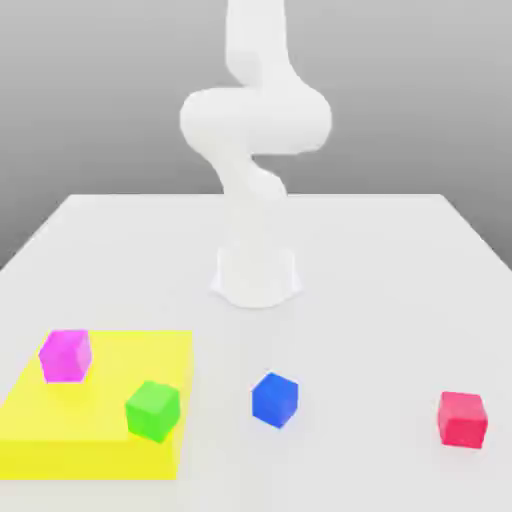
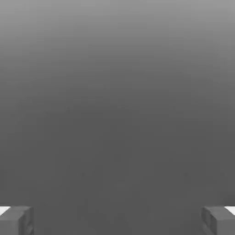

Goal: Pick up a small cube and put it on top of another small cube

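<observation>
Fingers [image 2: 16,220] of the gripper [image 2: 117,221] stand spread wide, grasping nothing — ready to descend. Blue cube [image 1: 274,399] sits alone on the table [image 1: 400,260], near the yellow mat [image 1: 90,440] bearing the magenta cube [image 1: 65,355] — its destination.

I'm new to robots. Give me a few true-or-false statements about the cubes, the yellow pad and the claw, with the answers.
1. The pink cube sits on the yellow pad. True.
2. The blue cube is stacked on the pink cube. False: it rests on the white table, apart from it.
3. The green cube is on the pad. True.
4. The gripper holds the red cube. False: its fingers stand open, holding nothing.
</observation>
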